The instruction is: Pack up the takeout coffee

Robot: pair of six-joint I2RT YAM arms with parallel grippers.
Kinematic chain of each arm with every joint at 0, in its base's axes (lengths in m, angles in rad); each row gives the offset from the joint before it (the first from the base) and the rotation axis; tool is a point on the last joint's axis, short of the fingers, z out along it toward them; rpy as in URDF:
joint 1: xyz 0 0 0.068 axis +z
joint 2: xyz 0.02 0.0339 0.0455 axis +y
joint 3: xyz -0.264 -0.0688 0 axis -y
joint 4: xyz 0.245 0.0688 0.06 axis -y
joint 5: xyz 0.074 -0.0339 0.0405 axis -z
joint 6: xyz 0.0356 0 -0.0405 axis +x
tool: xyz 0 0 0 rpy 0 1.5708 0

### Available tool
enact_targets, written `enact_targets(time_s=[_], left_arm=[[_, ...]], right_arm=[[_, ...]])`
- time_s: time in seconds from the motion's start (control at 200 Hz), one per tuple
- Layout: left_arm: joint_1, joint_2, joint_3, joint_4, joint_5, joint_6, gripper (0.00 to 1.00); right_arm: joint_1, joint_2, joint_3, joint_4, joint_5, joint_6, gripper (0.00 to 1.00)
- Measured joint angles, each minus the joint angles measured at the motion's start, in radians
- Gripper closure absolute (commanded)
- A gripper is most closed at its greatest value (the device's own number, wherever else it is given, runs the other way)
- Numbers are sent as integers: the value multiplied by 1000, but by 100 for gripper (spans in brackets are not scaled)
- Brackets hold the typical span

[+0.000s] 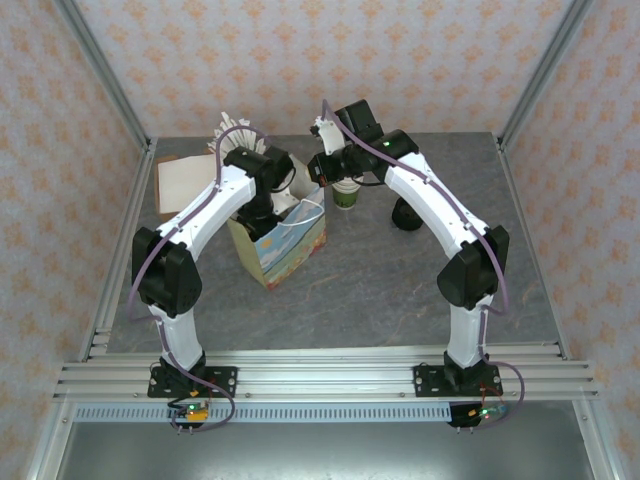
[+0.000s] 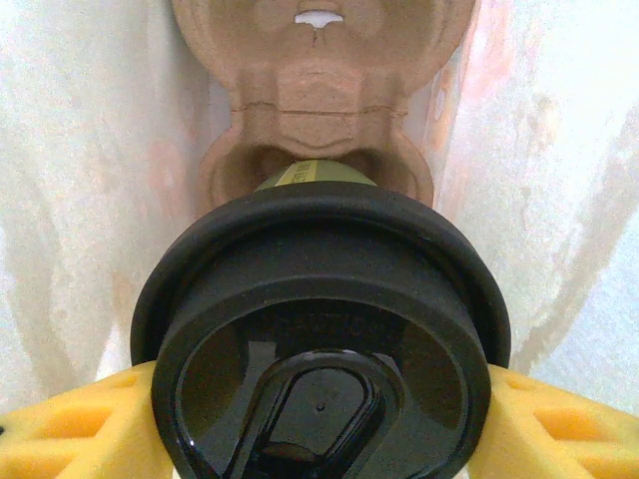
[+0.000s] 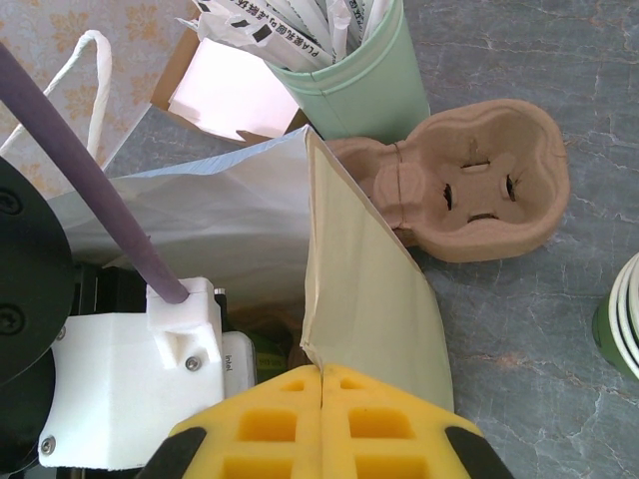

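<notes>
STEP seat cup | my left pincer (image 2: 319, 439) grips the takeout coffee (image 2: 319, 299) by its lid, inside the paper bag (image 3: 369, 289), above the bag's carrier (image 2: 319, 110) | my right pincer (image 3: 321, 394) pinches the bag's rim | NEXT lower straight, centred on the socket, mouth held wide

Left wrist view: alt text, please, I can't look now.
Black-lidded coffee gripped between the yellow jaws, seen from above inside a white bag. Below it, a brown pulp carrier lies in the bag, the coffee over one well.

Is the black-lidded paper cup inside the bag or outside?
Inside: white paper bag walls stand on both sides of the black-lidded paper cup, a brown pulp carrier beneath it.
</notes>
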Motion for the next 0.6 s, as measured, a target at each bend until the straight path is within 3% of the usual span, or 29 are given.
enact_targets(time_s=[0.601], left_arm=[[0,9,-9,13,-1,0,58]], right_arm=[[0,0,0,0,0,0,100]])
